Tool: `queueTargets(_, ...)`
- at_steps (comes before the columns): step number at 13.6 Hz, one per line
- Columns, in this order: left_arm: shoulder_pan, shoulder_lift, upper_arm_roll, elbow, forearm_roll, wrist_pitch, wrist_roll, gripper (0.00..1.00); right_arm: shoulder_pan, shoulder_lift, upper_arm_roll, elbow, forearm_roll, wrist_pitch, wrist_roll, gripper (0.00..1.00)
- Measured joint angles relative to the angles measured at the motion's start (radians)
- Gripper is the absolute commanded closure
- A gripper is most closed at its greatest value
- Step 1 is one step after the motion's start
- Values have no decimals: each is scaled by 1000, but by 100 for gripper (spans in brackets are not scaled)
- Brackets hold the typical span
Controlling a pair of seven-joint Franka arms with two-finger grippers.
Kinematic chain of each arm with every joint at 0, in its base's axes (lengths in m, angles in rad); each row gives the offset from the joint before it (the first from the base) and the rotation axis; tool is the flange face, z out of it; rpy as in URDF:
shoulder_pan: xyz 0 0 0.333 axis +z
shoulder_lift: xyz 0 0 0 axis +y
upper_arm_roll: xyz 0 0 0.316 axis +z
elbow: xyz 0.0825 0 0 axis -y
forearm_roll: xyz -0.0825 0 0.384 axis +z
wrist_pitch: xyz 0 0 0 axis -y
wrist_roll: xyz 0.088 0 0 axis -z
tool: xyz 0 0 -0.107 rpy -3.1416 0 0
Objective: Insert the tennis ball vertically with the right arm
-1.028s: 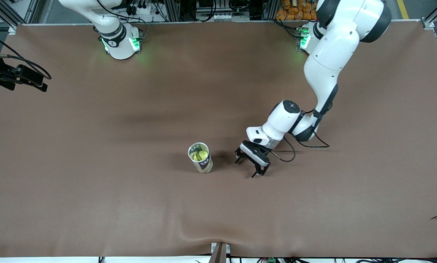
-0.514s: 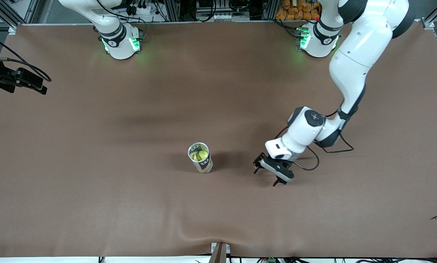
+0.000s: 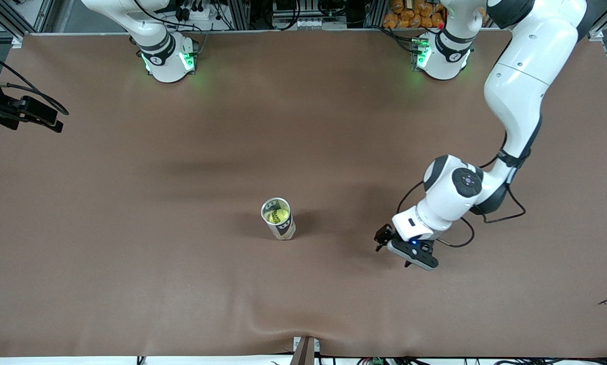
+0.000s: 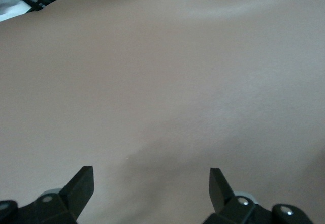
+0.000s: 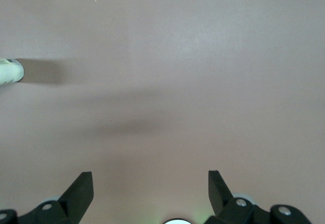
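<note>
Left black two-finger tool [image 3: 395, 252], fingers apart and empty, hangs over the brown bench [image 3: 131, 279] beside the upright clear can [image 3: 278, 218] holding a yellow tennis ball [image 3: 280, 215]; label unreadable. Right tool [image 5: 151, 183] is likewise spread.

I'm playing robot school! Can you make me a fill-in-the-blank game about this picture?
1. The tennis ball sits inside the ____.
2. The can stands ____ on the table.
3. The left gripper has its fingers ____.
4. The colour of the ball is ____.

Missing words: can; upright; open; yellow
</note>
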Motion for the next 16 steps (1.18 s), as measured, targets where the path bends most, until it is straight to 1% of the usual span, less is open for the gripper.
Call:
queueTargets(5, 0, -1, -10, 135, -46, -240, 0, 0, -11, 2, -2, -1, -1, 10, -15, 0)
queueTargets(9, 1, -16, -11, 193, -52, -366, -14, 0, -46, 3, -5, -2, -1, 10, -30, 0)
queueTargets(11, 2, -54, -11, 204, -69, -415, -22, 0, -45, 3, 0, -2, -1, 13, -30, 0)
queueTargets(13, 8, -113, -8, 208, -100, -483, -24, 0, -41, 3, 6, -2, -1, 23, -30, 0)
queueTargets(16, 39, -205, -7, 207, -114, -592, -28, 0, -34, 3, 9, -2, -1, 26, -30, 0)
